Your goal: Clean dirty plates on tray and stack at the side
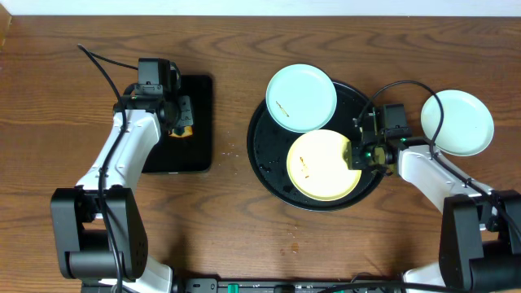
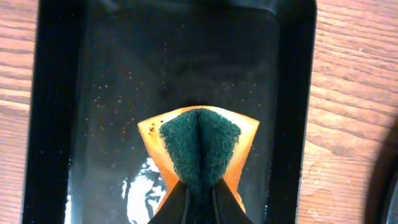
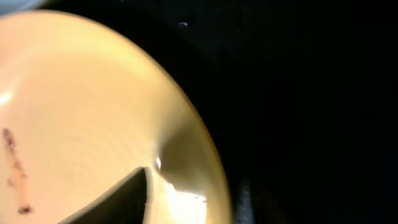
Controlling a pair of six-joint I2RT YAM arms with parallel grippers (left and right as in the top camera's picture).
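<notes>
Brown wood-grain tabletop [image 1: 236,49] spreads under everything. On it, the yellow plate [image 1: 321,167] lies in the near half of the round black tray [image 1: 259,150] with a brown smear [image 1: 305,167] on its face.

My right gripper [image 1: 356,155] is at the plate's right rim. One finger [image 3: 106,199] rests on the upper surface and the other is hidden beneath, and they are still closing on it.

A smeared mint plate [image 1: 301,98] overlaps the tray's far rim. Another mint plate [image 1: 457,122] sits on bare wood to the right.

My left gripper [image 1: 181,122] hangs over the rectangular black tray [image 1: 199,146], pinching a folded orange sponge [image 2: 199,146], green side up.

I judge the step to be scrubbing the yellow plate. The next move calls for bringing the sponge across to the smear while my right steadies the rim.
</notes>
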